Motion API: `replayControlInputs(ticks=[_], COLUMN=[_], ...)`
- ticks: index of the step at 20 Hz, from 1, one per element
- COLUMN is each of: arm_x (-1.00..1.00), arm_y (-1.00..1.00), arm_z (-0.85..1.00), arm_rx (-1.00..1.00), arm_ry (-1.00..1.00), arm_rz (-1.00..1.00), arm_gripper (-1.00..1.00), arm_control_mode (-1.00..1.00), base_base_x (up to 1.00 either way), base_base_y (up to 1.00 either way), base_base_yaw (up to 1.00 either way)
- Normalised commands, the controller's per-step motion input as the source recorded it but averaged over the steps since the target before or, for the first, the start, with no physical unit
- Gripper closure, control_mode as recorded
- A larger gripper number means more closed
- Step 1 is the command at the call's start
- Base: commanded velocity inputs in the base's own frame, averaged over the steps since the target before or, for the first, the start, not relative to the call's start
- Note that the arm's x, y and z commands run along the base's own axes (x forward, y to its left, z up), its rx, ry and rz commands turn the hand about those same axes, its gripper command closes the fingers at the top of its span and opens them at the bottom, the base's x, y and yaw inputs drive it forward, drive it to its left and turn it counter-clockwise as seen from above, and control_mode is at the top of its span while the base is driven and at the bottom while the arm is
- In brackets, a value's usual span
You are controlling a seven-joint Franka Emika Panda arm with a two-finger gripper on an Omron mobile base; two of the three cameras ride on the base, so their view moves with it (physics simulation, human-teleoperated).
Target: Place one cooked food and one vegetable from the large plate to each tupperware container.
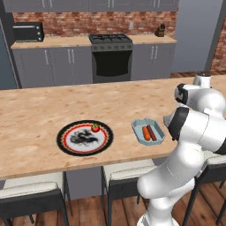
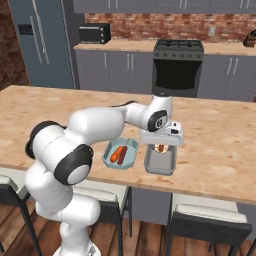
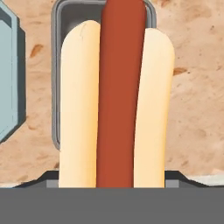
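My gripper [image 2: 161,144] hung low over the grey tupperware container [image 2: 160,161], jaws set wide and clamped on a hot dog [image 3: 114,100], a red sausage in a pale bun. In the hand view the hot dog ran lengthwise down the middle of the frame, with the grey container's rim showing beyond and around its far end, so I judged the load to be lined up above that tray but not yet resting in it. Whether the bun touched the tray floor could not be told.

Just beside it, toward the large plate, lay the pale blue tupperware container [image 1: 148,131], already holding a carrot [image 1: 146,133] and a sausage [image 1: 151,131] side by side. That tray I judged complete.

The large plate [image 1: 84,137] sat well apart on the wooden counter [image 1: 39,114], with one tomato [image 1: 95,128] on its far edge.

The step in hand was delivery of the cooked food to the second container. The next move called for a short descent, then opening the jaws and lifting clear. After that, the tomato remained to be fetched for the same tray.
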Motion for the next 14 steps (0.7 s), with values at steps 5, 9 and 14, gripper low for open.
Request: replayControlInputs(ticks=[5,9,14], arm_x=[0.06,0.34,0.18], arm_y=[-0.04,0.0,-0.01], arm_z=[-0.29,-0.24,-0.11], arm_rx=[0.0,0.0,0.0], arm_ry=[0.0,0.0,0.01], arm_rz=[0.05,0.06,0.01], arm_gripper=[1.0,1.0,1.0], arm_control_mode=[-1.0,-1.0,-1.0], base_base_x=[0.0,0.0,0.0], base_base_y=[0.0,0.0,0.0], base_base_yaw=[0.0,0.0,0.0])
